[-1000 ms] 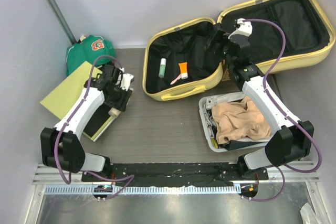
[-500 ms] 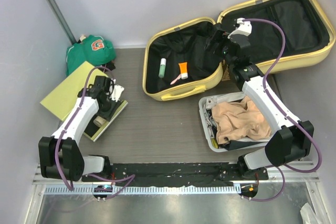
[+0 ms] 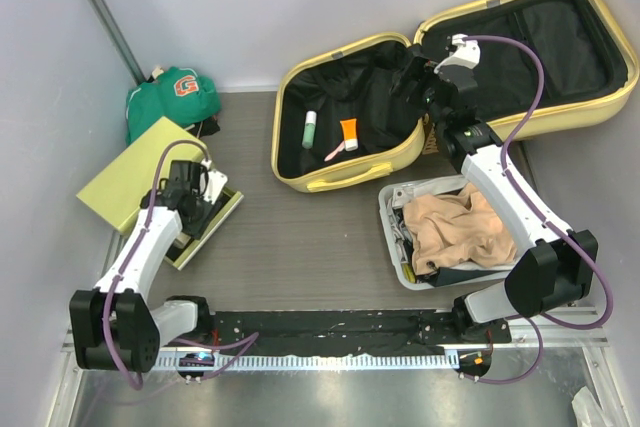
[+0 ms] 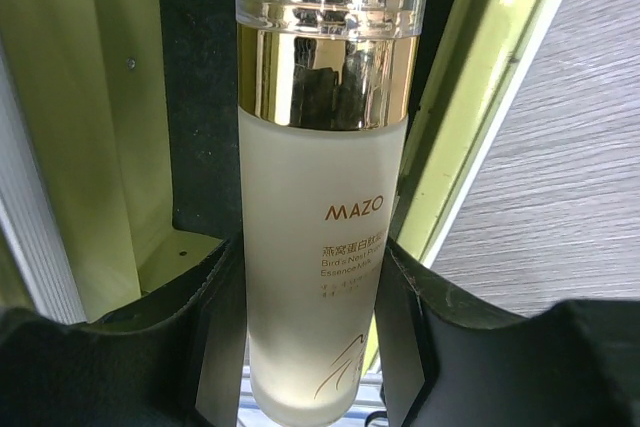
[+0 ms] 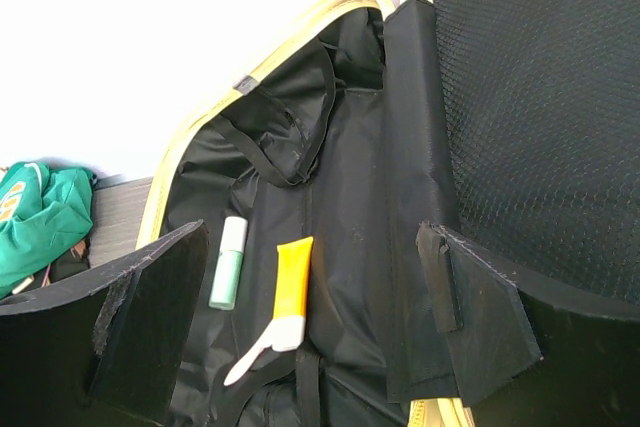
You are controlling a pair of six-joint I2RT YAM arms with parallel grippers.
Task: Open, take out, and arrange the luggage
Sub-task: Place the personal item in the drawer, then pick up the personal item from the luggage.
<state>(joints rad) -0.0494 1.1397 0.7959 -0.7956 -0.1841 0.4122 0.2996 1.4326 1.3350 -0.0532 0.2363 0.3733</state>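
The luggage (image 3: 345, 175) lies open at the back, its pale yellow shell (image 5: 190, 127) lined in black. A green-and-white bottle (image 3: 311, 129), an orange tube (image 3: 349, 133) and a small white piece (image 3: 334, 152) lie in the left half. Above that half's right edge hangs my right gripper (image 3: 415, 72), open and holding nothing. Between its fingertips (image 5: 312, 247) the wrist view shows the green bottle (image 5: 228, 262) and the orange tube (image 5: 291, 287). My left gripper (image 3: 192, 205) is shut on a frosted bottle (image 4: 315, 247) with a gold collar, over the open yellow-green drawer (image 3: 205, 225).
The drawer's cabinet stands beside it at the left wall. A green garment (image 3: 172, 99) sits in the back left corner. A grey bin (image 3: 392, 209) with beige cloth (image 3: 450, 227) stands near the right arm. A wicker basket (image 3: 431, 139) is wedged behind it.
My left arm has drawn back toward the near left, carrying the frosted bottle over the yellow-green drawer. The right arm has not moved.
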